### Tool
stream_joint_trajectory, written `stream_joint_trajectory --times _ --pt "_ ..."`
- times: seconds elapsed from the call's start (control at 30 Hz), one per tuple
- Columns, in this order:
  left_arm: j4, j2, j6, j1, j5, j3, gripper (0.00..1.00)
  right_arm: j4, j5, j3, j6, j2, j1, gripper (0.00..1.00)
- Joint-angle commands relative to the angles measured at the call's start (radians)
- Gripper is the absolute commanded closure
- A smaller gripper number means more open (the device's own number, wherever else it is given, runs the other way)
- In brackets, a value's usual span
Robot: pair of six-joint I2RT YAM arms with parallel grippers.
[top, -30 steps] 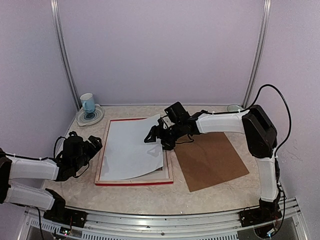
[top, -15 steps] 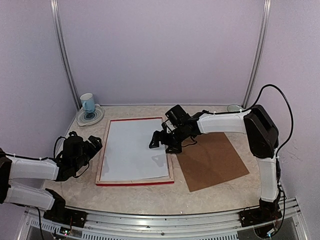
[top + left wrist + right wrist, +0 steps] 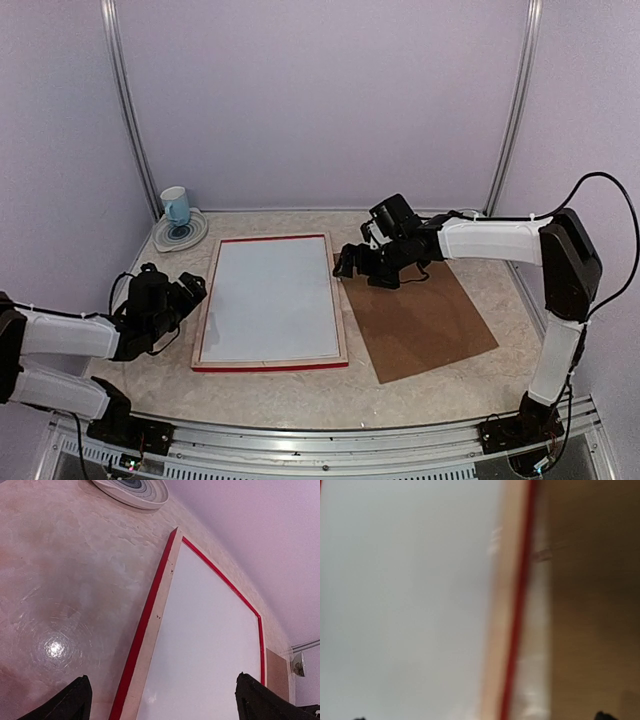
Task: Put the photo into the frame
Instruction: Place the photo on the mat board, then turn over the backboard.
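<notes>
The frame [image 3: 270, 366] lies flat at the table's middle, pale wood up with a red edge. Inside it the photo [image 3: 268, 297] lies flat with a plain white side up; no picture shows. My right gripper [image 3: 362, 270] hovers open and empty over the frame's right rail, by the brown backing board [image 3: 425, 320]. The blurred right wrist view shows the photo [image 3: 405, 605], the frame rail [image 3: 502, 630] and the board [image 3: 590, 580]. My left gripper [image 3: 188, 303] is open just left of the frame, holding nothing. Its wrist view shows the frame [image 3: 155, 610] and photo [image 3: 210, 630].
A blue-and-white cup [image 3: 175, 205] stands on a striped saucer [image 3: 180, 237] at the back left; the saucer [image 3: 132, 487] also tops the left wrist view. A small glass dish [image 3: 467, 215] sits at the back right. Metal rails run along the near table edge.
The right gripper let go of the white sheet, which dropped flat into the frame. The gripper opened wide and drew back to the right. The left arm stayed put.
</notes>
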Motion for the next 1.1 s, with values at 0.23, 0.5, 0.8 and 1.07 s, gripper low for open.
stream_joint_trajectory --times 0.23,0.5,0.8,1.07 --pt "-0.024 0.011 0.076 -0.038 0.02 0.1 0.01 0.091 0.01 -0.185 -0.094 -0.162 -0.231 0.01" --pt "-0.065 0.064 0.136 -0.125 0.028 0.211 0.01 0.115 -0.097 -0.281 -0.153 -0.203 -0.445 0.01" --pt "-0.143 0.251 0.249 -0.263 0.164 0.526 0.01 0.109 -0.172 -0.374 -0.223 -0.269 -0.638 0.02" --pt "-0.248 0.542 0.295 -0.419 0.276 0.865 0.01 0.101 -0.188 -0.458 -0.233 -0.33 -0.748 0.02"
